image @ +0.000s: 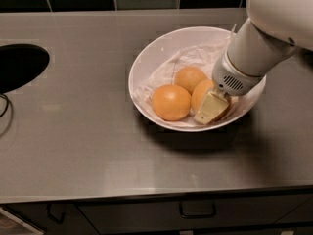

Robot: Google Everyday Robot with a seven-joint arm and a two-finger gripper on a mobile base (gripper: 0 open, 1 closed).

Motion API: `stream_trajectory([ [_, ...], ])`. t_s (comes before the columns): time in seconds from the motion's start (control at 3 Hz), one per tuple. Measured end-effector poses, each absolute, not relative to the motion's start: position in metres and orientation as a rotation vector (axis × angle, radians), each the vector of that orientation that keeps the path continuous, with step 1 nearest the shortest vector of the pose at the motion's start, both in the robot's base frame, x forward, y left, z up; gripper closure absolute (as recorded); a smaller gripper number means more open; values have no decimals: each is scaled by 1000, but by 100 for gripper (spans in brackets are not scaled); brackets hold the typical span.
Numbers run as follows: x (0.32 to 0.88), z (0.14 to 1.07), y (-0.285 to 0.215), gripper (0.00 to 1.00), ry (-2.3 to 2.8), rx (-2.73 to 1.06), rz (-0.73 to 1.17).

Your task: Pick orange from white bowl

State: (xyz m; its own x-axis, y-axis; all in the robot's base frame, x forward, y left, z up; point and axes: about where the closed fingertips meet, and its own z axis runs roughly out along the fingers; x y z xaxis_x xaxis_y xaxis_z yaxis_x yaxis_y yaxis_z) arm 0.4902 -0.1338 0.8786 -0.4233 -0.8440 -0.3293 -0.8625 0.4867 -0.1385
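A dark oval opening (pixel 19 66) is noted at the left edge of the steel tabletop (pixel 88 146). Right of centre, the white bowl (pixel 146 62) is seen standing on the tabletop, lined with crumpled paper (pixel 195 53) and holding three oranges. A deeper-coloured one (pixel 171 102) is placed front left, and a smaller one (pixel 190 77) behind it. The orange (pixel 201 94) concerned is lodged at the right, close against its neighbours. The end effector (pixel 211 108) is lowered into the bowl against that fruit's right side; whether it is open or clamped cannot be told. The grasping step is judged to be in hand. A secure closure and a straight lift clear of the rim are called for next. The orange being round, no long axis or pointing direction can be assigned.
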Motion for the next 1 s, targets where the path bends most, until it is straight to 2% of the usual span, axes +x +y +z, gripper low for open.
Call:
stream_trajectory([
  [0.33, 489, 886, -133, 85, 2368, -1425, 68],
  [0.67, 487, 902, -131, 100, 2335, -1418, 54],
  [1.0, 480, 929, -131, 100, 2277, -1392, 31],
])
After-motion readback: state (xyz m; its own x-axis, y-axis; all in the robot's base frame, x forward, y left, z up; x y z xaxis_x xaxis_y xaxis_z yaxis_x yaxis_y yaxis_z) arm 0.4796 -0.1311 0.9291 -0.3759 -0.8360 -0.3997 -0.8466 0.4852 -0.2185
